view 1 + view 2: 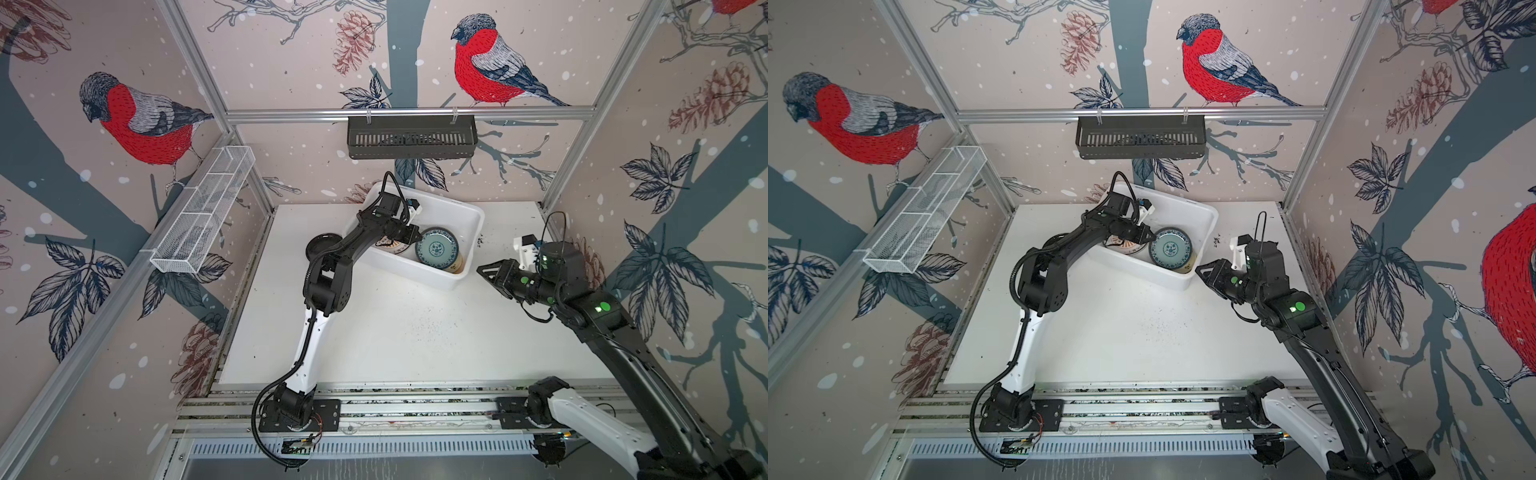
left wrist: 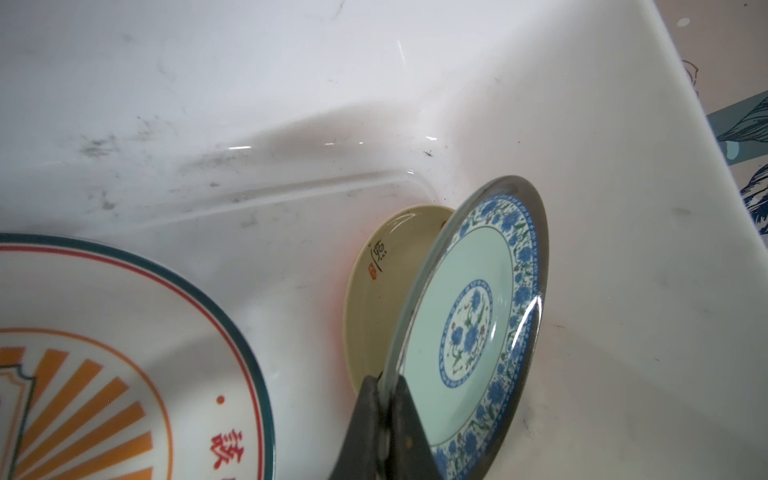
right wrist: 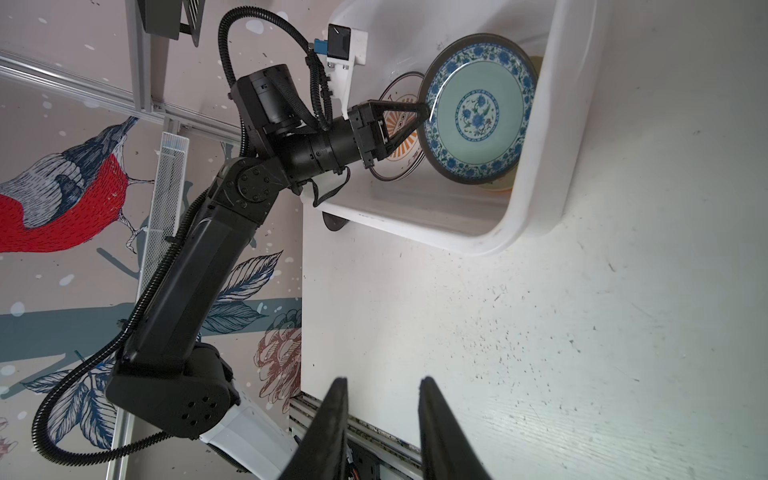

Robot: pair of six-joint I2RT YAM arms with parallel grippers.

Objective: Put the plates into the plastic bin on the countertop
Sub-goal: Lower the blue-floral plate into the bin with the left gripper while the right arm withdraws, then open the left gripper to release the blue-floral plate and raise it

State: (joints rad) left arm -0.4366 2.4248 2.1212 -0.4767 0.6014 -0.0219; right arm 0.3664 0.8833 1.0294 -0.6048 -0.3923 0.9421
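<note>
- Currently the flat white speckled countertop [image 1: 395, 332] lies under my right gripper [image 3: 380, 380]. Its jaws stand apart with nothing between them.
- The large white rectangular plastic bin [image 1: 432, 276] sits just ahead of that idle gripper, and my left gripper [image 2: 384, 380] reaches inside it.
- The round teal-patterned plate [image 2: 469, 324] is pinched by its rim in the left gripper and stands on edge beyond the fingertips.
- A white orange-sunburst plate [image 2: 104, 353] lies beside the left gripper, and a small cream plate [image 2: 382, 291] sits just behind the held one.
- A round black plate [image 1: 318, 247] rests outside the bin, behind the left arm.
- My worry is that releasing at this tilt lets the plate fall edge-first onto the cream plate or lodge against the wall. The thin rim pinch could also slip.
</note>
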